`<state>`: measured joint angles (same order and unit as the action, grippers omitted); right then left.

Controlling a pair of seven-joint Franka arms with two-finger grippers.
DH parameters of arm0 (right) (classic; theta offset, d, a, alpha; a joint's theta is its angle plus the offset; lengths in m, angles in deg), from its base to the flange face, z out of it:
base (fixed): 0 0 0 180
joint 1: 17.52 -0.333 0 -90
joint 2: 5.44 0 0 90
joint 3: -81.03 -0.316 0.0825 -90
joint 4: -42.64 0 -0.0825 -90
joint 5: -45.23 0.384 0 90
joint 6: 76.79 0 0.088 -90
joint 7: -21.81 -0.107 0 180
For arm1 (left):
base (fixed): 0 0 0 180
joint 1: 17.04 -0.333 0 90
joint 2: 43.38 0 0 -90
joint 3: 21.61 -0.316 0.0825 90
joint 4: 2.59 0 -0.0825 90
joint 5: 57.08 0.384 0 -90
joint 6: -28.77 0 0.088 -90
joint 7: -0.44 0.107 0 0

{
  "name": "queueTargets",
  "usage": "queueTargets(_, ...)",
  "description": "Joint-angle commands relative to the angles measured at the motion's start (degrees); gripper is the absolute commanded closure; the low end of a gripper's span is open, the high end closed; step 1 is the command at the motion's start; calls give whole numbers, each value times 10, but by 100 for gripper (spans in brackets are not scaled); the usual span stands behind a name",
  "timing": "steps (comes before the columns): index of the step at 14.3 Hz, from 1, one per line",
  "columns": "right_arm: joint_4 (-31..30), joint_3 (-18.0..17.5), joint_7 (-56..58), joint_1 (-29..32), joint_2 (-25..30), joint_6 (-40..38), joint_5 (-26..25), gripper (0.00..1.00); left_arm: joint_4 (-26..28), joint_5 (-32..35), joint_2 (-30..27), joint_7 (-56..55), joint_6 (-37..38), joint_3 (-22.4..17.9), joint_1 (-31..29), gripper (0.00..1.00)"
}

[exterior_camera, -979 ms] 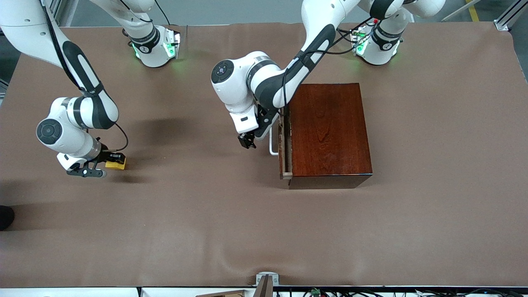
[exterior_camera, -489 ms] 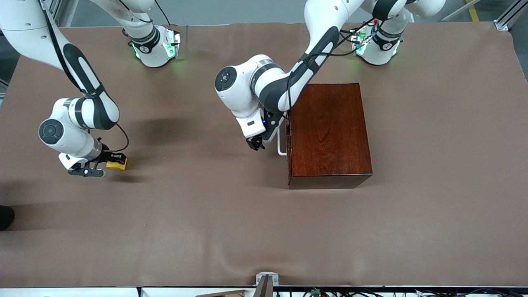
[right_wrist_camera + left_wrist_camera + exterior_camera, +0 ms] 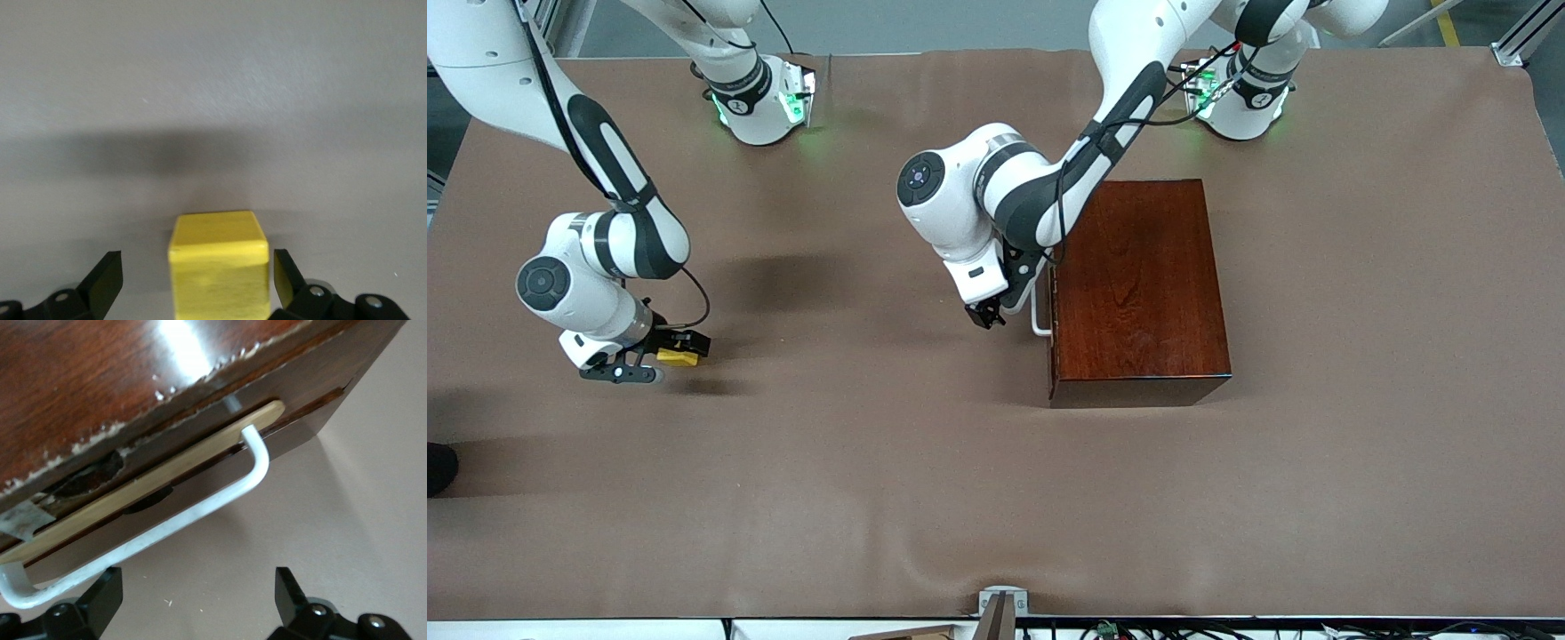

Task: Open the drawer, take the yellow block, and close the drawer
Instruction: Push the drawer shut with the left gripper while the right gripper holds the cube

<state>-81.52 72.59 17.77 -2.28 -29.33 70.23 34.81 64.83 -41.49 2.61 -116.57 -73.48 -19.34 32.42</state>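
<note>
The brown table (image 3: 1360,444) carries one big thing, the mahogany box (image 3: 1138,284), and I take this box as the landmark. The drawer (image 3: 167,477) sits in the box's face toward the right arm's end of the table. In the front view it looks pushed in flush, and in the left wrist view only a thin pale edge of it shows, so I judge the closing as done or almost done. Its white handle (image 3: 1039,316) runs along that face.

The left gripper (image 3: 985,316) is just beside the handle, on the side away from the box. Its fingers (image 3: 100,597) stand wide apart and hold nothing; the handle is near them but not between them.

The yellow block (image 3: 677,356) lies on the table well apart from the box, toward the right arm's end. The right gripper (image 3: 660,356) is around it. In the right wrist view the fingers (image 3: 107,280) stand open on both sides of the block with a gap on the left side only, so the block is released. I judge that both arms only need to pull back.
</note>
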Motion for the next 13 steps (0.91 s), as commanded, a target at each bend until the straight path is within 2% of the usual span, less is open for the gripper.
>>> queueTargets(1, -5, -11, -4, -2, 36, -4, -13, 0, 6, 16, -18, 19, -23, 3, -11, 0)
queueTargets(3, 7, -15, 3, -2, 48, -12, -13, 0, 1, 15, -47, 27, -29, 5, -11, 0)
queueTargets(5, 23, -29, 13, -3, 63, -39, -13, 0, 4, 10, -90, 122, -29, 1, -14, 0)
queueTargets(8, 91, -55, 11, -2, 67, -149, -7, 0, 17, 8, -149, 214, -23, -1, -20, 0)
queueTargets(10, 130, -69, 8, -2, 67, -205, -6, 0, 29, 5, -188, 291, -3, 1, -46, 0)
queueTargets(13, 197, -83, 8, -3, 67, -291, 14, 0, 81, -39, -252, 384, 0, 1, -87, 0)
